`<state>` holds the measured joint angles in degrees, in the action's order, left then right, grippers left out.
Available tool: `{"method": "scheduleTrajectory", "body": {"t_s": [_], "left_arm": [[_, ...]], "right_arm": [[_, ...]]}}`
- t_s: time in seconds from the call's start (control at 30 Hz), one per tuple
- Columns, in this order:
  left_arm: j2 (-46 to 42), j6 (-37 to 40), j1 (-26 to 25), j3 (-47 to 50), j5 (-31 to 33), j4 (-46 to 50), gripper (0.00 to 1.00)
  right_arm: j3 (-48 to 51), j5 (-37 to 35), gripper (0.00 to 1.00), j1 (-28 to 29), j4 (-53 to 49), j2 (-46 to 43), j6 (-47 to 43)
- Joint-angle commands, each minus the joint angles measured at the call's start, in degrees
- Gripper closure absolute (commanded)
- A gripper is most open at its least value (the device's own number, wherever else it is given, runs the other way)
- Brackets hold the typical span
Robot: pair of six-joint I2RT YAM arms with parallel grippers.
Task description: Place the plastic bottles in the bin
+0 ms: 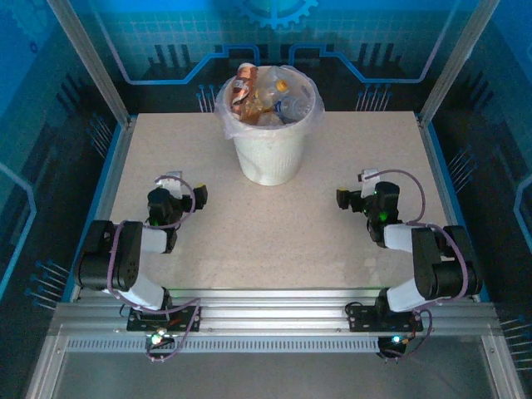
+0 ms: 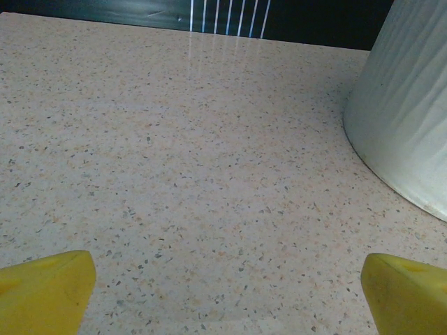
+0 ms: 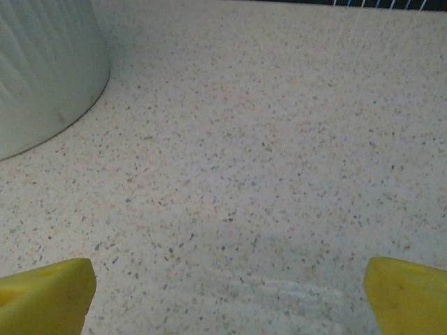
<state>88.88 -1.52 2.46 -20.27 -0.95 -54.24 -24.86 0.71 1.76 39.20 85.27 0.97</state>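
Plastic bottles point(image 1: 268, 93): heaped inside the bin point(image 1: 268, 158), several necks and labels rising above the rim; one with a red-brown label leans at the left side, and a yellow cap shows near the middle. The count cannot be told, as the lower ones are hidden by the wall and the labels are too small to read. Bin: white, round, upright at the far middle of the table point(image 1: 274, 241), lined with a thin clear bag point(image 1: 223, 101) folded over the rim. Left gripper point(image 1: 184, 187): low over the table, near left of the bin, arm folded back on its base, jaws spread wide, holding nothing. In its wrist view the gripper point(image 2: 229, 279) shows yellow fingertips point(image 2: 49, 286) cut off at the bottom corners, with the bin wall point(image 2: 405, 118) cropped at the right. Right gripper point(image 1: 356, 188): mirrored pose near right, jaws likewise wide and empty. Its wrist view point(image 3: 229, 279) crops the bin point(image 3: 42, 70) at the left.
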Motion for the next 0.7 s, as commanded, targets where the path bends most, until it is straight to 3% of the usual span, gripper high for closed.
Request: {"method": "scheduleTrajectory", "body": {"t_s": [0.0,0.23,0.67], "left_arm": [[0.0,-0.2,0.4,-0.7,-1.2,0.0,0.01],[0.0,-0.1,0.3,-0.8,-1.2,0.2,0.01],[0.0,1.3,-0.4,-1.5,-2.8,1.4,0.01]], "right_arm": [[0.5,0.7,0.00,-0.1,4.8,0.9,-1.1],[0.9,-8.0,0.00,2.1,5.6,0.9,-0.5],[0.9,-8.3,0.00,2.1,5.7,0.9,-0.2]]}}
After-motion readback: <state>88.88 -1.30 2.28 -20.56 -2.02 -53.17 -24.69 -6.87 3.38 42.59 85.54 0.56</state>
